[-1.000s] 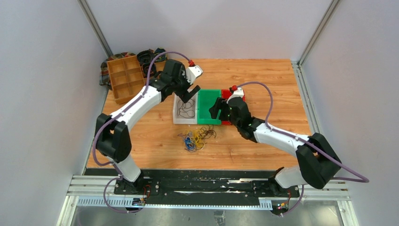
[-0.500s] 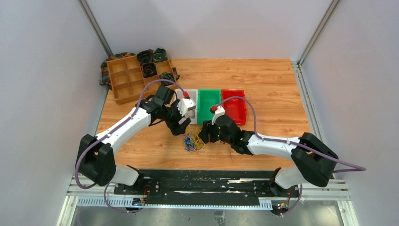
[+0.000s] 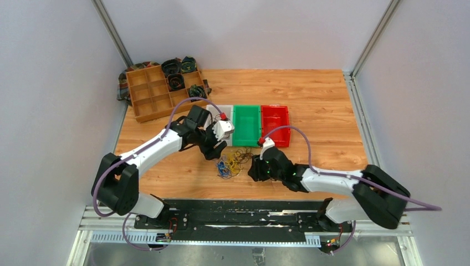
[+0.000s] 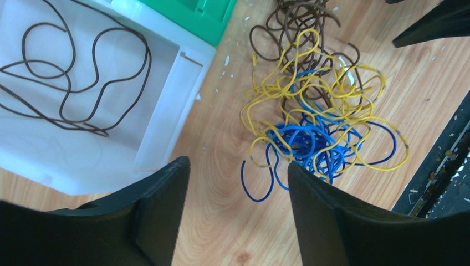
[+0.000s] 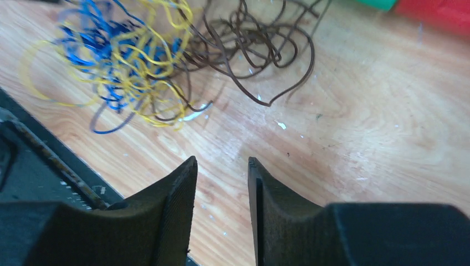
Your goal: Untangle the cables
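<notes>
The cables (image 4: 310,111) are yellow, blue and dark brown, with a white bin (image 4: 166,105), green bin (image 3: 246,126) and red bin (image 3: 275,124).

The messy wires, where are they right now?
In the top view, the tangle of cables lies just in front of the green bin, between the left gripper and the right gripper.

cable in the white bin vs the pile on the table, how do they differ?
The cable is all dark brown; the pile mixes yellow, blue and brown. The cable lies in loose open loops inside the white bin; the pile is knotted on the wooden table. Both are thin wire.
</notes>
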Action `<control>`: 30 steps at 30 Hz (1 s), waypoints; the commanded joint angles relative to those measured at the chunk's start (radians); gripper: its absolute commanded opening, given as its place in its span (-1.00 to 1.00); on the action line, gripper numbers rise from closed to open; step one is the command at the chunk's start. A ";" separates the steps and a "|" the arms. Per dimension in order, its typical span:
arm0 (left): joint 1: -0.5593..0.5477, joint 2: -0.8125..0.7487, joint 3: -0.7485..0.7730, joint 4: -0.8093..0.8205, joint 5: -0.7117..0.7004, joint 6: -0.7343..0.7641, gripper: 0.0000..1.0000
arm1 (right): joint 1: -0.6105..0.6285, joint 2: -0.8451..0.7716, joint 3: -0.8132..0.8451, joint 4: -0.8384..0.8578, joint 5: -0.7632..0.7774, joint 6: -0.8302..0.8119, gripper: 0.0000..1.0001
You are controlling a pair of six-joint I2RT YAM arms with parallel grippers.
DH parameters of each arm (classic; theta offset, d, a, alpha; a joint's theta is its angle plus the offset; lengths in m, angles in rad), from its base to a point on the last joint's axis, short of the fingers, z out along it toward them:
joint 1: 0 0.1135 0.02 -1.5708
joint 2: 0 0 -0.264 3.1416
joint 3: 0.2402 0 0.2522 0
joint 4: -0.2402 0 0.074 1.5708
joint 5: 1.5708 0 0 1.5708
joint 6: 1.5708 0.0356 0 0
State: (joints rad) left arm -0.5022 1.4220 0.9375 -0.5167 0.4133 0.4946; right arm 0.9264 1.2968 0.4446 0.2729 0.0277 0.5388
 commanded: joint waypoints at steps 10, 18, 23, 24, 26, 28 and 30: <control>-0.066 0.046 -0.100 0.114 0.033 0.033 -0.09 | -0.122 -0.073 0.135 -0.117 -0.013 -0.222 0.14; -0.084 -0.076 -0.171 0.001 0.090 0.217 -0.27 | -0.133 0.103 0.218 -0.050 -0.103 -0.224 -0.14; -0.084 -0.126 -0.163 -0.058 0.051 0.249 -0.35 | -0.132 0.079 0.201 -0.031 -0.074 -0.192 -0.96; -0.084 -0.136 -0.152 -0.075 0.042 0.253 -0.30 | -0.132 0.056 0.197 -0.040 -0.068 -0.191 -0.99; -0.084 -0.152 -0.113 -0.132 0.029 0.269 -0.06 | -0.133 0.003 0.203 -0.078 -0.067 -0.195 -0.99; -0.084 -0.167 -0.052 -0.202 0.025 0.276 0.25 | -0.133 -0.060 0.216 -0.125 -0.074 -0.197 -0.99; -0.082 -0.183 0.021 -0.283 0.045 0.290 0.49 | -0.133 -0.118 0.244 -0.171 -0.096 -0.200 -0.99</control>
State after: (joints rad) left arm -0.5800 1.2861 0.8307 -0.6559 0.4438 0.7399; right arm 0.8062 1.2747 0.6331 0.1738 -0.0502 0.3439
